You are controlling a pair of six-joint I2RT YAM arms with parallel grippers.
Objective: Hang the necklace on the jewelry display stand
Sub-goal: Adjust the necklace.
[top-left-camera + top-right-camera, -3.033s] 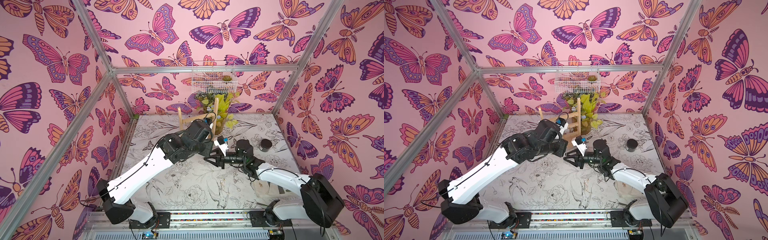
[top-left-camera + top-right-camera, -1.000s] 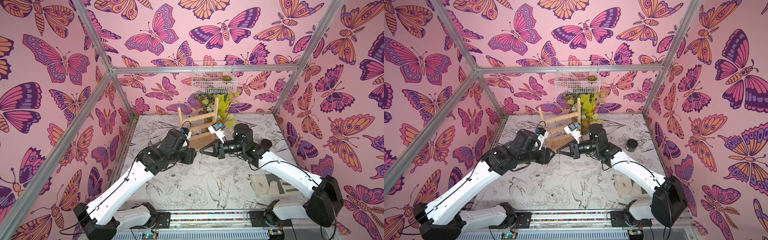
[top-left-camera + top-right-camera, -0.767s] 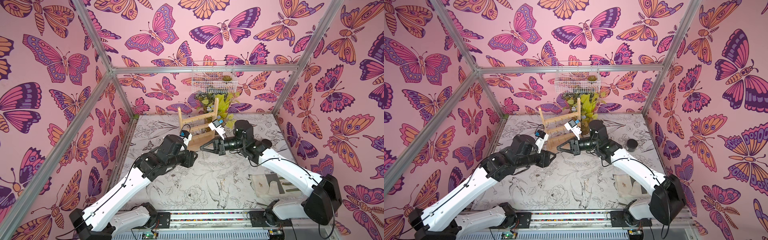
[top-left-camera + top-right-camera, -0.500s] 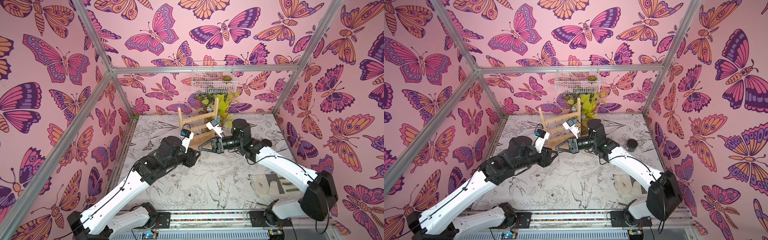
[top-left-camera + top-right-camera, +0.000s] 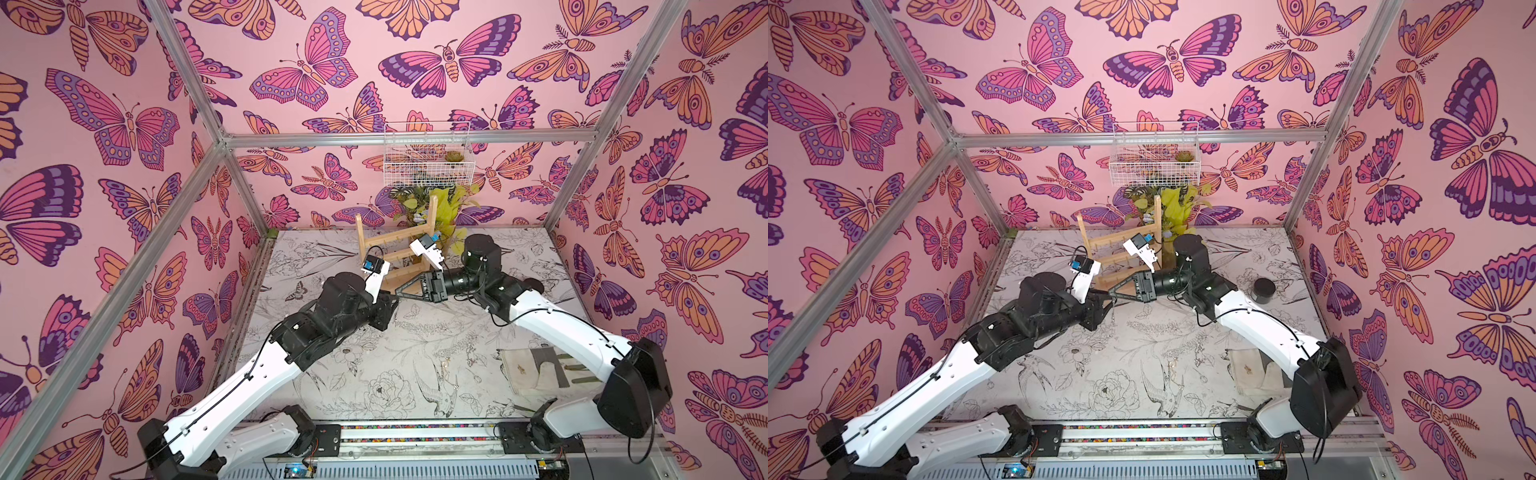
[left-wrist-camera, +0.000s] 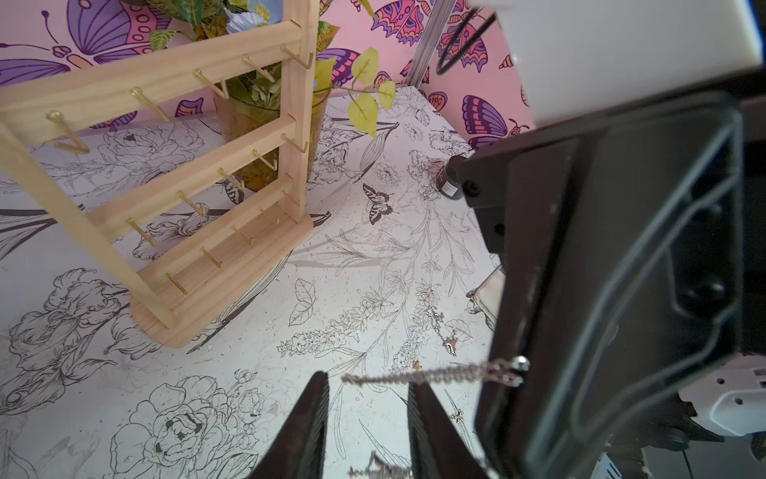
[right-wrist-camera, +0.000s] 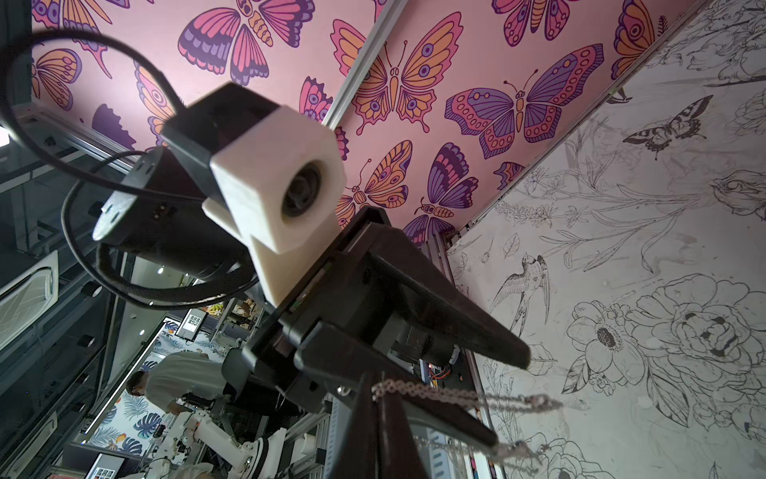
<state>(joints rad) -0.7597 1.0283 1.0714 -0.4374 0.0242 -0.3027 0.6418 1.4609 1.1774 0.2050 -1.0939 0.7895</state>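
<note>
**Fig.** The necklace, a hair-thin chain, hangs in the air above the counter. It is near the jewelry display stand but on none of its hooks. The right pincer is closed on one end. The left pincer straddles the level stretch, jaws narrow yet apart. We judge the chain nearly weightless, limp and quick to tangle or slip, so it is best pinched across a short stretch. The counter is floral-printed; the walls are pink with butterflies.

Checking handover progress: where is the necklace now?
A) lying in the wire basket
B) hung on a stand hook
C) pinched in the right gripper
C: the necklace runs from the shut right gripper and passes between the parted fingers of the left gripper; the stand looks bare.
</note>
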